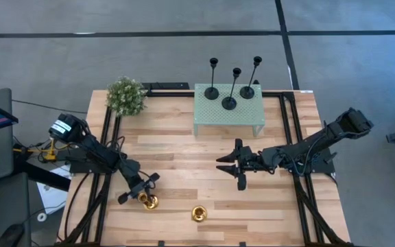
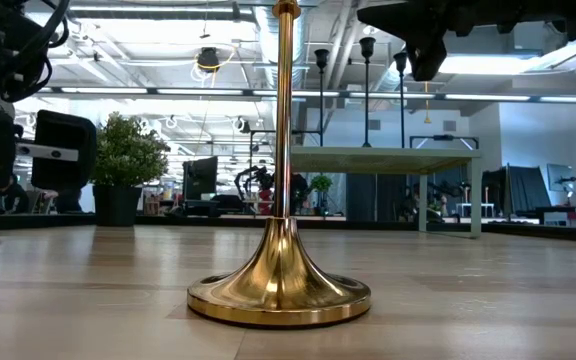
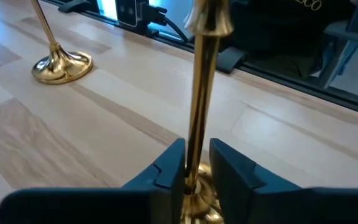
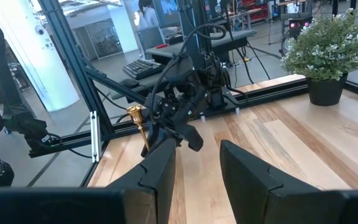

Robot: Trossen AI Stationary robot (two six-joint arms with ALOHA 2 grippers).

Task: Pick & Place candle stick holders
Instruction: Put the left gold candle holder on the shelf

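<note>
Two gold candle stick holders are at the table's near side. One (image 1: pixel 148 201) is between the fingers of my left gripper (image 1: pixel 145 194), which is closing on it. The other (image 1: pixel 198 213) stands free on its round base, large in the low view (image 2: pixel 280 290). Three black holders (image 1: pixel 229 103) stand on their round bases on the pale green mesh stand (image 1: pixel 204 120) at the far side. My right gripper (image 1: pixel 223 165) is open and empty over the table's middle, below the stand. My left gripper has, not yet pinched, the gold holder's thin stem (image 3: pixel 194 146) low down, just above its flared base (image 3: pixel 199 202), between its two fingers (image 3: pixel 169 171). The fingers come in about level, from the table's left, and lie across the stem. The holder stands upright; I cannot tell whether its base is off the table.
A small green bushy plant (image 1: pixel 125 96) in a dark pot stands at the far left corner. Black frame rails (image 1: pixel 108 137) run along the table's left, right and far edges. Bare wood lies between the two grippers and before the mesh stand.
</note>
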